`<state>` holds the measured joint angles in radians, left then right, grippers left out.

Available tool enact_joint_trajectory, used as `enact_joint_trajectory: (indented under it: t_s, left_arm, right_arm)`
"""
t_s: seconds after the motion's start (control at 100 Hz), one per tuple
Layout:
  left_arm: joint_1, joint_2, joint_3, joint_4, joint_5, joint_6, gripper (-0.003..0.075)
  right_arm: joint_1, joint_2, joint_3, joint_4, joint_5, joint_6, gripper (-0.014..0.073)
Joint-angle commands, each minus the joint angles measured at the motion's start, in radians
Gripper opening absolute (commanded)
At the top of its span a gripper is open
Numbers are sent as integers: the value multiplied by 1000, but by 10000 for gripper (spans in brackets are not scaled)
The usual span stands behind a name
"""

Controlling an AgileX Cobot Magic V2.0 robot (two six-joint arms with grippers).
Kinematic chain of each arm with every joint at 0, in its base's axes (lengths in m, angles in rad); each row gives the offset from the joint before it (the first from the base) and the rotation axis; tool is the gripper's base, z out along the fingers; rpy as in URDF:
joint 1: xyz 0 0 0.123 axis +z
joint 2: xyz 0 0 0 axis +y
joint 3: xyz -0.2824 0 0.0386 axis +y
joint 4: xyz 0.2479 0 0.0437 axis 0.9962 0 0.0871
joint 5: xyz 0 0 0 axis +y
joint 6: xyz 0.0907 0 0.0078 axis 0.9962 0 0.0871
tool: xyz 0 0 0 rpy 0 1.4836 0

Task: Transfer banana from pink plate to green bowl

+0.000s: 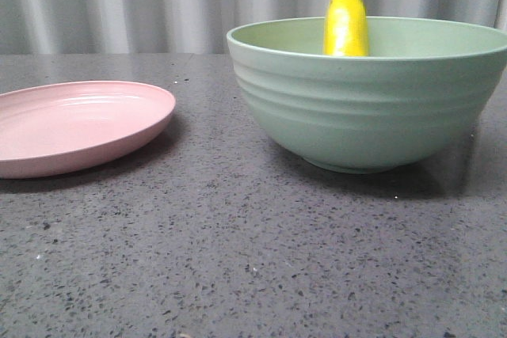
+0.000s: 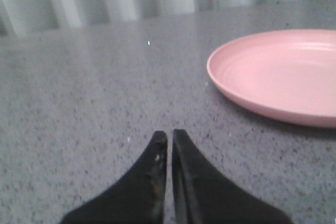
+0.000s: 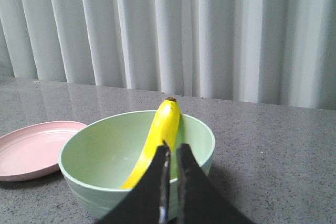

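Note:
The yellow banana (image 1: 345, 25) stands inside the green bowl (image 1: 372, 108), leaning on its far wall with the dark tip above the rim. It also shows in the right wrist view (image 3: 157, 140), inside the bowl (image 3: 94, 156). The pink plate (image 1: 71, 124) lies bare to the left of the bowl; it also shows in the left wrist view (image 2: 278, 72) and in the right wrist view (image 3: 31, 148). My left gripper (image 2: 169, 136) is shut and empty, low over the table beside the plate. My right gripper (image 3: 172, 149) is shut and empty, near the bowl's rim. Neither gripper shows in the front view.
The plate and bowl rest on a dark speckled grey table (image 1: 238, 259). A white pleated curtain (image 3: 210, 30) hangs behind the table's far edge.

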<state>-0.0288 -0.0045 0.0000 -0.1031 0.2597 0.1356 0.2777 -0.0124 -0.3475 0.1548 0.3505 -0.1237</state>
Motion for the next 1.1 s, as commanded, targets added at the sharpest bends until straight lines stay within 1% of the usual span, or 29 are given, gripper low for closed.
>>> enact_joint_trajectory:
  t_s: [0.0, 0.94, 1.03, 1.09]
  left_arm:
    - [4, -28, 11, -1, -1, -47, -20]
    - [4, -28, 11, -1, -1, -47, -20]
    - [4, -28, 11, -1, -1, -47, -20]
    - [4, -28, 11, -1, -1, -47, -20]
  right_arm:
    - [-5, -20, -25, -5, -75, -6, -67]
    - [-5, -20, -21, -5, -75, -6, -67]
    - [-22, -20, 4, -5, -89, -6, -67]
    - [-52, -20, 43, -7, -135, -6, -67]
